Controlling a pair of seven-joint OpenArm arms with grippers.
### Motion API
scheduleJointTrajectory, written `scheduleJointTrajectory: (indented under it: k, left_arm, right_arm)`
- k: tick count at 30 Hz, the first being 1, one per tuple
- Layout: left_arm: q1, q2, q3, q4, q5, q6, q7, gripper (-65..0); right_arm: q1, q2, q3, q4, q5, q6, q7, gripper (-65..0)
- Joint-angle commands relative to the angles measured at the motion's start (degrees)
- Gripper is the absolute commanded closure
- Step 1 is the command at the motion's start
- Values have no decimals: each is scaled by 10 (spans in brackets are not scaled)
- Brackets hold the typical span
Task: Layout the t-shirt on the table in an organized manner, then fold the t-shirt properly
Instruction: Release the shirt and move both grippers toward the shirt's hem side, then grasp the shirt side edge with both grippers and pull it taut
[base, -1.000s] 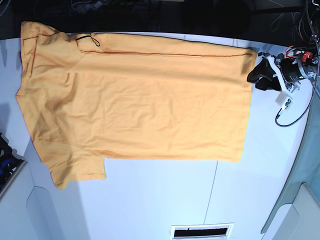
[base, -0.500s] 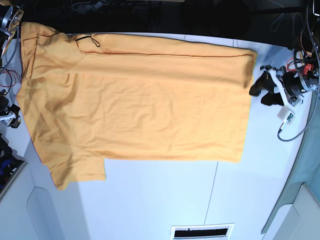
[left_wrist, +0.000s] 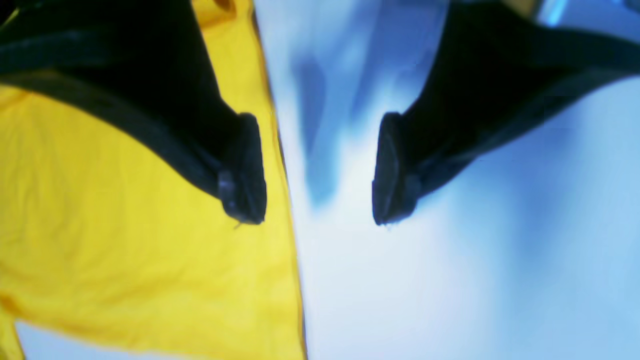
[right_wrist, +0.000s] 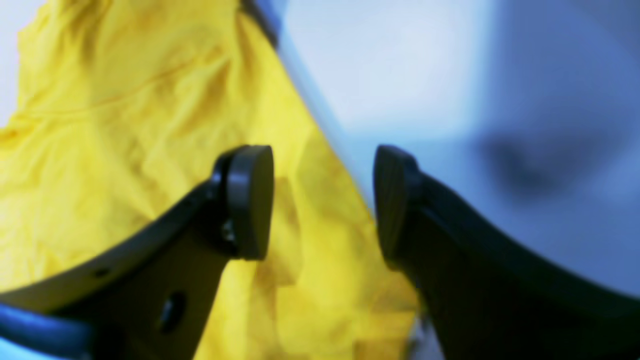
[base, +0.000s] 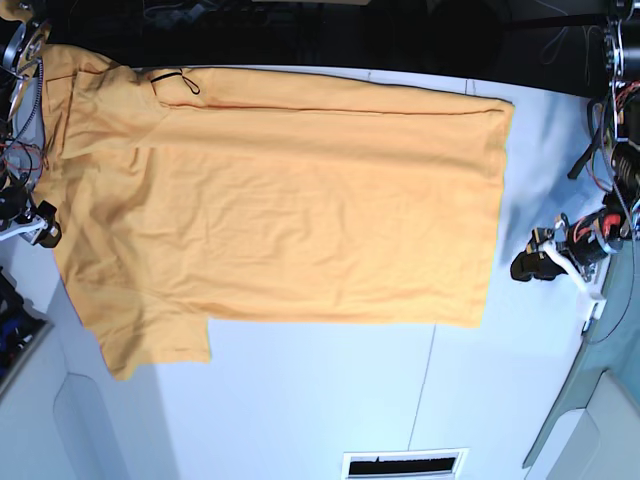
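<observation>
The orange-yellow t-shirt (base: 280, 200) lies spread flat on the white table (base: 300, 400), collar end at the left and hem at the right, with a black line marking (base: 178, 80) near the far edge. My left gripper (base: 530, 265) is open and empty over bare table, right of the hem. In the left wrist view this gripper (left_wrist: 315, 175) straddles the shirt's (left_wrist: 125, 240) edge. My right gripper (base: 42, 232) is open at the shirt's left edge. In the right wrist view it (right_wrist: 322, 200) hovers over the shirt's (right_wrist: 125, 125) border, holding nothing.
A vent slot (base: 404, 463) and a thin seam line (base: 425, 370) mark the near table. A grey-green cloth (base: 600, 400) hangs at the near right. Cables (base: 610, 130) hang at the far right. A dark gap lies beyond the far table edge.
My left gripper has moved from the hem's far corner toward the near side, farther from the shirt. My right arm has come into view at the shirt's left edge.
</observation>
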Motion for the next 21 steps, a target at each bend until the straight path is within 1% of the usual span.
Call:
scheduleJointTrajectory:
  k: [1,2,4,9,12,15,18,20,21]
  left_arm:
    - [-23,-7,-2,-8,-12,-5,-30,-372]
    - [-31,-2,-2,-22,-12,-5,-41,-372]
    - [-37,0,-2,-31,-11,-5,-44,-372]
    - [-38,2,-2,-30,-8,-7,-42,-372]
    - [-51,10,-2,-30,15,-15,-42,-372]
    - [-65,14,0,-30,15,-16,-40,-372]
    - [-74,15,16,-30,16,-16,-38,-372]
    - [-76,15,39,-30,20,-1,-42,-372]
    - [-76,16,51,-30,28,15,-48,-372]
  right_arm:
    - [12,16,2,7,11,1,1,-315]
    - [12,16,2,7,22,5,-1,-315]
    - [12,11,2,7,30,5,-12,-315]
    - [14,-8,2,7,30,5,-11,-315]
    - [22,-20,2,7,29,5,-9,-315]
    - [32,-31,1,7,27,5,-10,-315]
    - [40,-39,1,7,18,5,-10,-315]
    - [44,-44,0,7,14,5,-10,-315]
    - [46,-47,0,7,14,5,-10,-315]
